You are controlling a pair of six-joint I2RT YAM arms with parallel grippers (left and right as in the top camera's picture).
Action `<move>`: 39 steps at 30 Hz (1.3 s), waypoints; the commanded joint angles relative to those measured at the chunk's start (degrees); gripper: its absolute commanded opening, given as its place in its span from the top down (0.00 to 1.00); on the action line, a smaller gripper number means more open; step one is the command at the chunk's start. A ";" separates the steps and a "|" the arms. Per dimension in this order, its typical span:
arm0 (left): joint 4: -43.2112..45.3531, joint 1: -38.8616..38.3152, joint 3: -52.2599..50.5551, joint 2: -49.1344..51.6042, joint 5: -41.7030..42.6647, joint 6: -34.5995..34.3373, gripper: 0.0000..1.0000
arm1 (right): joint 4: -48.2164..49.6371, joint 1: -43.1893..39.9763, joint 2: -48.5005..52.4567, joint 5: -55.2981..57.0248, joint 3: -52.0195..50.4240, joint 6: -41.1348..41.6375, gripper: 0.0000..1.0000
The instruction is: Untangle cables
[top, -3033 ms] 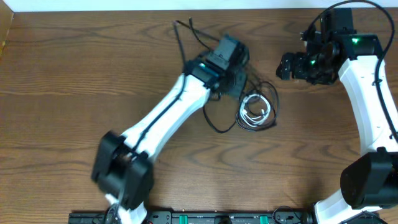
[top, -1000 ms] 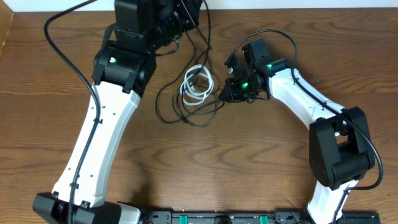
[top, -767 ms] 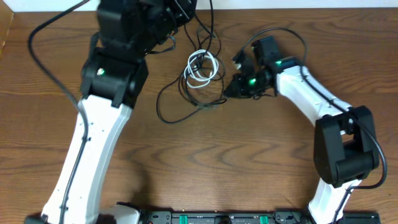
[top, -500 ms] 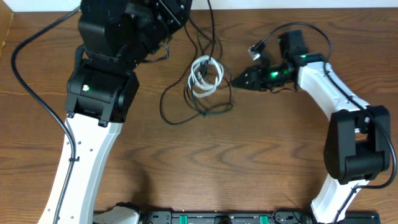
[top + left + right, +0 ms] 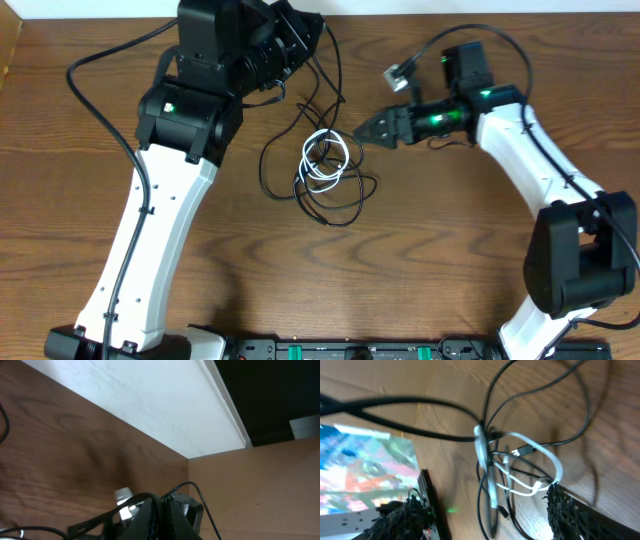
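I am lining up my right hand (image 5: 371, 130), fingers spread wide, on the white coiled cable (image 5: 325, 158) hanging above the brown wooden table (image 5: 450, 270), knotted into the thin black cable (image 5: 415, 402). Black strands are running up towards my left hand (image 5: 298, 38); I cannot tell whether it is gripping them. I judge it best to pinch only the white loop and pull gently.

Right claw (image 5: 366, 132) gapes wide, pointing toward the left claw (image 5: 304, 36) held high.
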 commanded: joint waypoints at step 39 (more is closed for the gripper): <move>-24.65 0.09 -0.55 5.31 -35.43 19.87 0.92 | -2.32 -9.49 -19.43 23.85 0.04 9.03 0.99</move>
